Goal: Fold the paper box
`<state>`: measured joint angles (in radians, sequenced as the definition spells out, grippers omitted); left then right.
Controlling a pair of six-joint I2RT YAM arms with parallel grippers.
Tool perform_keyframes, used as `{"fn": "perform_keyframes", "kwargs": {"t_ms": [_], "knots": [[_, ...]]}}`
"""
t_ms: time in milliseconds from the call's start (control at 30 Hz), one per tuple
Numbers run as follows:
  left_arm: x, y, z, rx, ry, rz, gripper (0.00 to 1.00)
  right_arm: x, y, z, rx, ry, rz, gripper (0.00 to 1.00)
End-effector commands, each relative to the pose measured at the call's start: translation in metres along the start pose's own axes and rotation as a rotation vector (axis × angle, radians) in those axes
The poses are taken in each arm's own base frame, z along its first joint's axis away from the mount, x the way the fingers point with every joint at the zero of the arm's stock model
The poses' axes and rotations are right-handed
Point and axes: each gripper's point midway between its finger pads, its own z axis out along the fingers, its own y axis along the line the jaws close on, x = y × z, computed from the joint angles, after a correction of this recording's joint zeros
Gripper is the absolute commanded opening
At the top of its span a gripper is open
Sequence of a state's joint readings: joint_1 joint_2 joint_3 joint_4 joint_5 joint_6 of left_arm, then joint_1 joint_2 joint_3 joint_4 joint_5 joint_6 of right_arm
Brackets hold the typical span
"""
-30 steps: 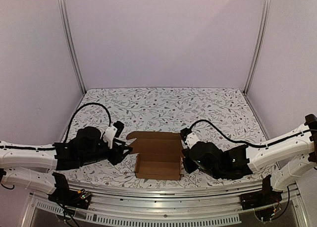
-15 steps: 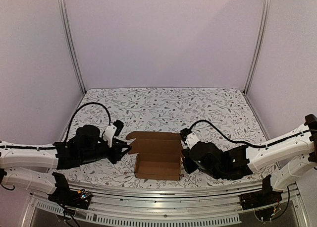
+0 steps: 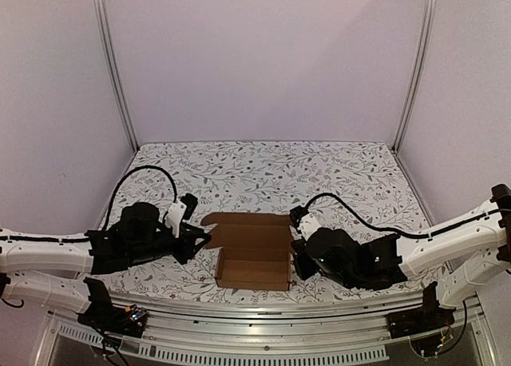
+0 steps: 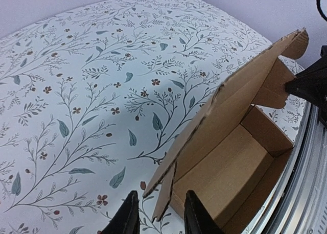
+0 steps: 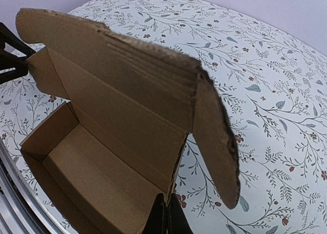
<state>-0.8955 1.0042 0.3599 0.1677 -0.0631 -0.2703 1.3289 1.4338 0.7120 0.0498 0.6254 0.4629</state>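
The paper box [image 3: 254, 258] is sitting close to the near edge of the table [image 3: 263, 166], about midway between the table's two side edges and between the two arms, and it is looking roughly half done. Its tray [image 5: 97, 178] is already standing: the floor is lying flat, and the near wall and both end walls are folded upright, making an open rectangular trough. The lid [image 4: 230, 106] is standing raised and leaning back from the far wall, so the box is wide open on top. The lid's two end flaps are not yet tucked: the left flap [image 4: 164, 195] is drooping at the left end and the right flap [image 5: 217, 142] is jutting out past the right end wall. The left gripper [image 4: 161, 206] is reaching in at the left end with its jaws partly spread on either side of that left flap; a gap is showing on both sides of the cardboard, so it is straddling the flap rather than visibly pinching it. The right gripper [image 5: 164, 208] is lying low at the box's right end, with its jaws pressed together on the edge of the lid's right side flap. What is remaining, by my reading, is turning both end flaps inward, bringing the lid down over the tray and tucking its free edge inside.
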Motion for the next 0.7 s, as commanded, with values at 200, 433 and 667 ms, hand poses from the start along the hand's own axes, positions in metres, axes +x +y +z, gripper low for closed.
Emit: {"fn": "perform_keyframes", "kwargs": {"t_ms": [200,433,667], "knots": [[0.006,0.006,0.007,-0.014,0.013,-0.002,0.26,0.006,0.003,0.001,-0.011,0.011,-0.009,0.0],[0.001,0.002,0.003,0.007,-0.001,-0.006,0.14,0.007,0.003,0.002,-0.007,0.012,-0.01,0.0],[0.003,-0.004,0.004,0.039,0.01,-0.022,0.0,0.007,0.003,0.003,-0.004,0.013,-0.008,0.0]]}}
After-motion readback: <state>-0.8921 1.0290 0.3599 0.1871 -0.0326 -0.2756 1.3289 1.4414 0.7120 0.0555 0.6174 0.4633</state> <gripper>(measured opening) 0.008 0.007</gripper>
